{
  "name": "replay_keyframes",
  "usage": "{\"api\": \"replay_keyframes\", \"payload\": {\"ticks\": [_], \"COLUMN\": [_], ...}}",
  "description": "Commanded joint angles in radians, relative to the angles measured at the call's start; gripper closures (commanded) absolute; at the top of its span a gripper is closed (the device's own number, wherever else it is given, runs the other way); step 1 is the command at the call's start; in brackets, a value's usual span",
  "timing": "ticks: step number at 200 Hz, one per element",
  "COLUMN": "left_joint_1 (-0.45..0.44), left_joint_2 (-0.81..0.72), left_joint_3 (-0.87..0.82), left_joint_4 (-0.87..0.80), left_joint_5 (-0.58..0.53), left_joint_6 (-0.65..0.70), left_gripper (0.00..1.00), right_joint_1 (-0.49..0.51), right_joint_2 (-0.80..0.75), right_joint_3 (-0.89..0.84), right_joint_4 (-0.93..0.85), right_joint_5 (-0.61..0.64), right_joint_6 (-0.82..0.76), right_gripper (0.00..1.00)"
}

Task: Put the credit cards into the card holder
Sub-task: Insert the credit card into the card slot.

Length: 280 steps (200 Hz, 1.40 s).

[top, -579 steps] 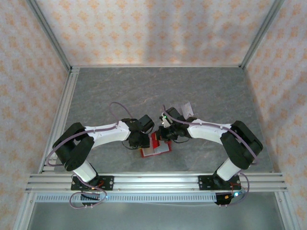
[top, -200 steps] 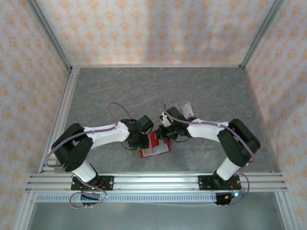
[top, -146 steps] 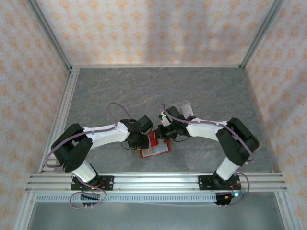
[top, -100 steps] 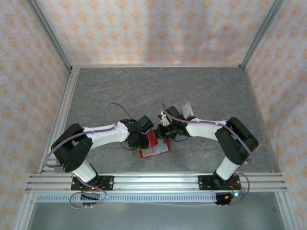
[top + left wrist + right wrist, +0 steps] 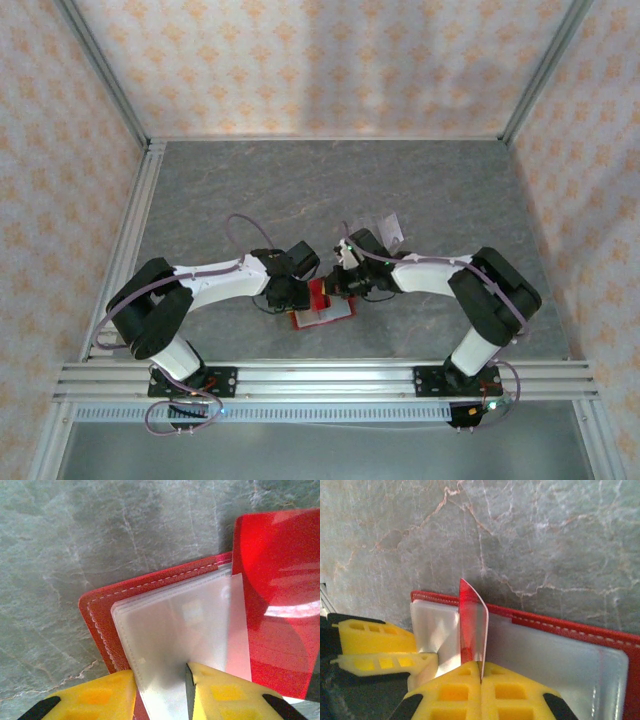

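Observation:
The red card holder (image 5: 322, 310) lies open on the grey table between my two grippers. In the left wrist view its red leather edge (image 5: 97, 615) frames the pale sleeves (image 5: 175, 625). My left gripper (image 5: 161, 675) is part open at those sleeves; from above it (image 5: 290, 292) sits at the holder's left side. My right gripper (image 5: 481, 672) is shut on a credit card (image 5: 471, 625), red and white, held on edge just over the sleeves (image 5: 555, 655). The same glossy card (image 5: 280, 590) stands to the right in the left wrist view.
A clear slotted plastic rack (image 5: 390, 228) stands just behind the right wrist. Aluminium rails (image 5: 320, 378) run along the near edge and the left side. Patterned walls close in the table on three sides.
The right gripper with the card has shifted slightly over the card holder. The left gripper stays part open at the sleeves without moving.

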Motion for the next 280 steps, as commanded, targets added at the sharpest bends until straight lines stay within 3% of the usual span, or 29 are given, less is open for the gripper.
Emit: {"api": "replay_keyframes", "payload": {"ticks": [1, 176, 280], "left_joint_1": [-0.007, -0.006, -0.007], "left_joint_2": [0.018, 0.04, 0.024], "left_joint_3": [-0.018, 0.008, -0.016], "left_joint_4": [-0.053, -0.059, -0.05], "left_joint_5": [-0.033, -0.031, -0.034], "left_joint_6": [-0.013, -0.005, -0.015], "left_gripper": [0.68, 0.68, 0.68], "right_joint_1": [0.001, 0.051, 0.038], "right_joint_2": [-0.016, 0.076, -0.022], "right_joint_3": [-0.043, 0.024, -0.025], "right_joint_4": [-0.049, -0.106, -0.187], "right_joint_5": [0.012, -0.051, -0.028], "right_joint_6": [-0.016, -0.071, -0.103], "right_gripper": [1.0, 1.0, 1.0]}}
